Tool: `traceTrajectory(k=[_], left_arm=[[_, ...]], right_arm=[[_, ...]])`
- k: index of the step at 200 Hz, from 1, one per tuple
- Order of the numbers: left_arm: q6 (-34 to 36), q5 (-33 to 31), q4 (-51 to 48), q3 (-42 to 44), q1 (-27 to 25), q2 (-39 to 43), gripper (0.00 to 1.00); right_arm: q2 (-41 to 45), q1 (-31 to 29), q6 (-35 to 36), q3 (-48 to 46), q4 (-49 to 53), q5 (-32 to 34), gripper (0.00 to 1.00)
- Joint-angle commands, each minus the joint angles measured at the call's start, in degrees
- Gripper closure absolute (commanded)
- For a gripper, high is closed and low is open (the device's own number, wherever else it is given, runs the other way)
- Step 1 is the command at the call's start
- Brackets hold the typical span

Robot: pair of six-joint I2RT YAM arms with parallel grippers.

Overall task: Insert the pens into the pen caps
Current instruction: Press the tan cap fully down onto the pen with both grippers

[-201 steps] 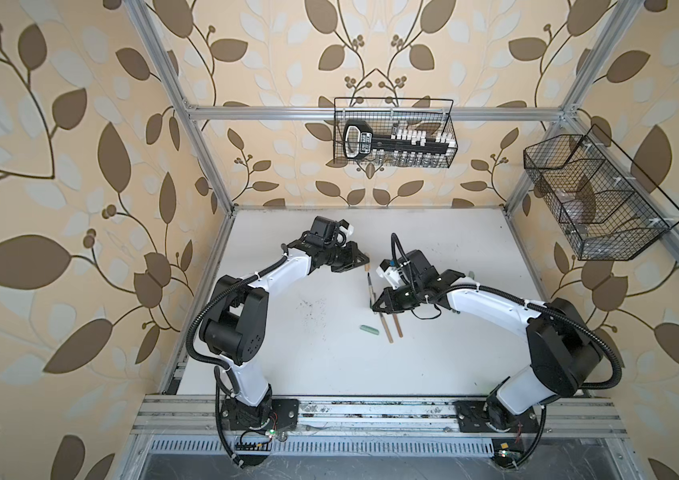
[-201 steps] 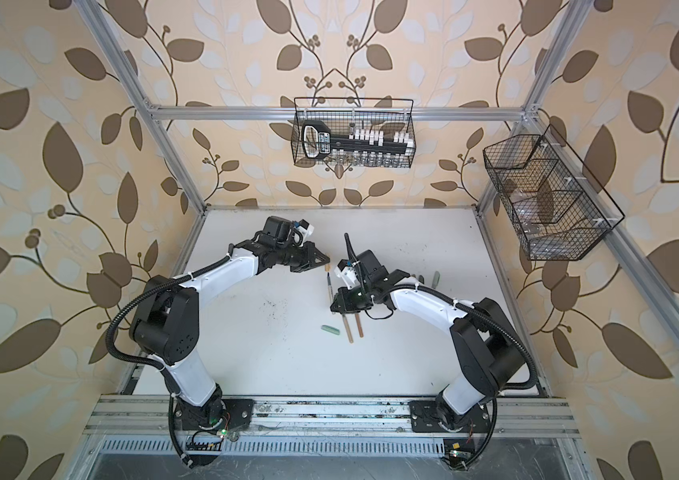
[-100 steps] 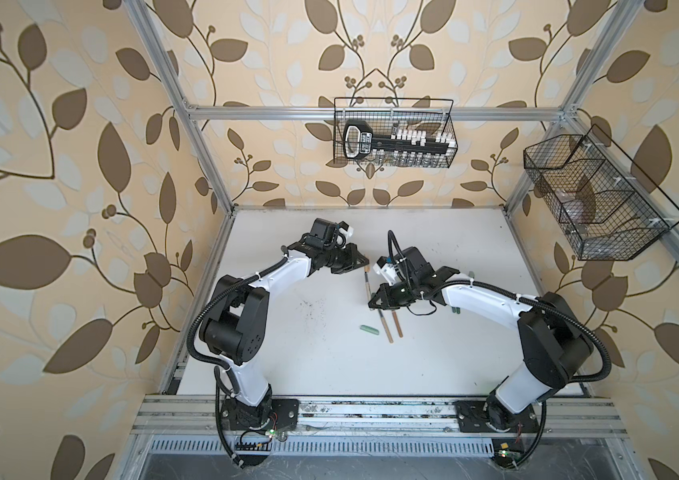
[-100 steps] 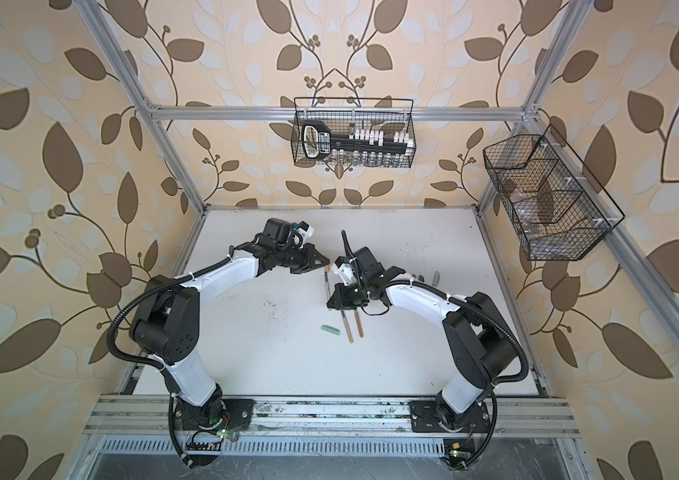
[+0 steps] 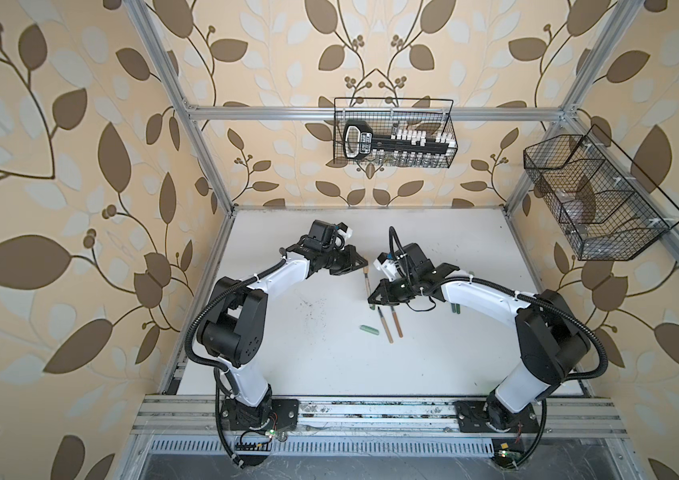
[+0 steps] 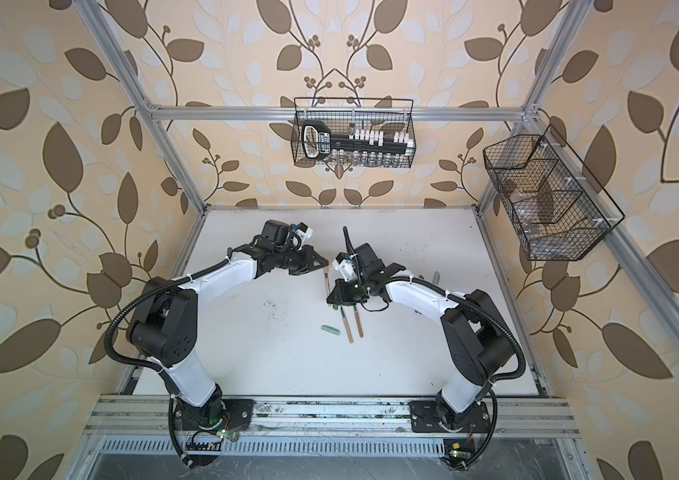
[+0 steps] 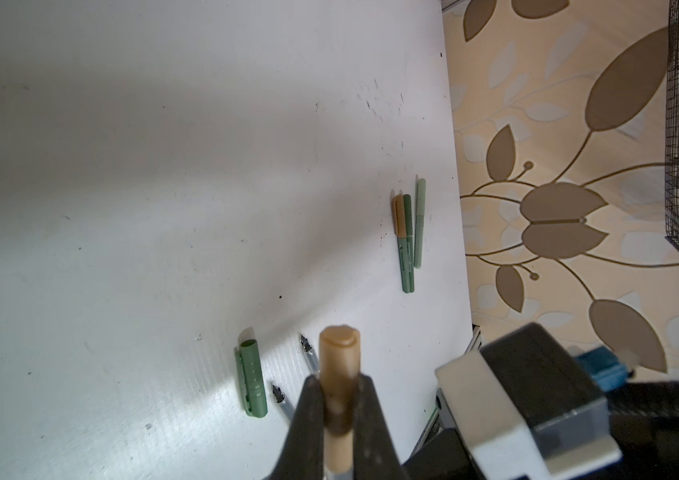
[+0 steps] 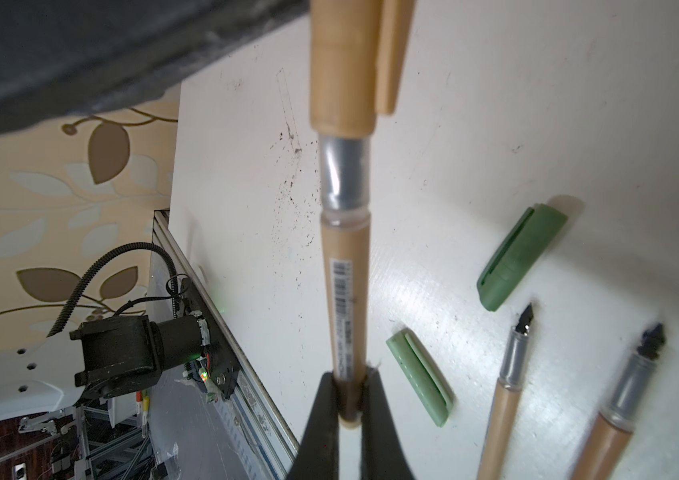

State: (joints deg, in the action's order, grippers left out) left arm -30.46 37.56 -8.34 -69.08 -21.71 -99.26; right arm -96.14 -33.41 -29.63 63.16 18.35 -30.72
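Right end effector (image 8: 348, 380) leftward; its pen (image 8: 346, 291) in cap (image 8: 342, 62)

Bright, even light; wrist views blur close up, edges bend.

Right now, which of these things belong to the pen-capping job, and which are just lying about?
Job: tan pen in the right gripper; tan cap in the left gripper; two loose tan pens; dark green cap; pale green cap; pens near the table edge.
Lying about: back wire basket with its black-handled tool; side wire basket.
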Motion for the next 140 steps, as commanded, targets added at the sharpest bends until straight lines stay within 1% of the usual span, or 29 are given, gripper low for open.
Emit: traceTrajectory(k=[1, 38, 65, 80, 101, 140], left_arm=[[2.8, 1.6, -0.1, 1.2, -0.1, 3.5, 0.94], [4.2, 1.4, -0.3, 2.0, -0.2, 4.4, 0.94], [5.1, 1.1, -0.8, 2.8, -0.2, 5.1, 0.94], [5.3, 1.5, -0.5, 3.2, -0.3, 5.4, 0.93], [6.1, 1.2, -1.4, 3.2, -0.7, 5.3, 0.93], [7.3, 0.3, -2.4, 2.3, -1.9, 4.2, 0.93]], right_arm=[[-1.4, 0.7, -1.1, 3.0, -1.6, -0.6, 0.97], [-3.5, 0.9, -1.0, 6.4, -0.4, -1.1, 0.98], [-4.4, 1.3, -1.6, 7.7, -0.5, -0.4, 0.98], [-4.9, 1.4, -1.6, 10.1, -0.3, 0.3, 0.98], [-4.9, 1.8, -1.8, 10.7, -0.4, 1.6, 0.98], [-3.6, 3.4, -0.9, 9.8, 0.6, 1.8, 0.98]])
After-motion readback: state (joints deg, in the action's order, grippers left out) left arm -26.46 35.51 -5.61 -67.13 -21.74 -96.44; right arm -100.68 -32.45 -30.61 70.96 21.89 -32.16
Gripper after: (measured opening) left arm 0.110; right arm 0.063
